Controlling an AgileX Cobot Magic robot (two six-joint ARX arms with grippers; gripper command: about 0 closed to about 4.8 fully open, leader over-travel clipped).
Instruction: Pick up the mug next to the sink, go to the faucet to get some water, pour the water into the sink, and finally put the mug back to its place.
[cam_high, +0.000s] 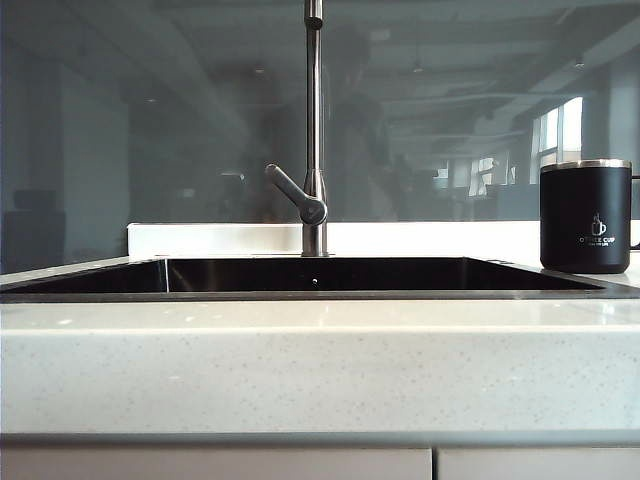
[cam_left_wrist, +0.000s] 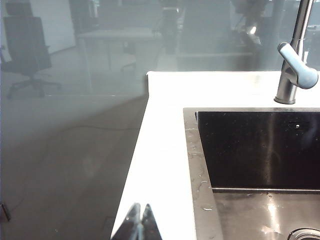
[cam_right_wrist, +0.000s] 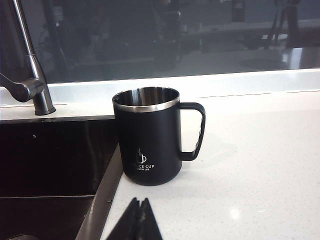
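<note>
Right wrist view: mug (cam_right_wrist: 148, 135) upright ahead of closed, empty right end effector (cam_right_wrist: 139, 220); left end effector (cam_left_wrist: 141, 222) apparently likewise.

A dark glass panel (cam_high: 150, 120) rises behind the pale speckled desk (cam_high: 300, 370), reflecting an office: bright windows (cam_high: 560, 130), ceiling lines, a black office chair (cam_left_wrist: 27, 45) and a long table (cam_left_wrist: 120, 37).
</note>
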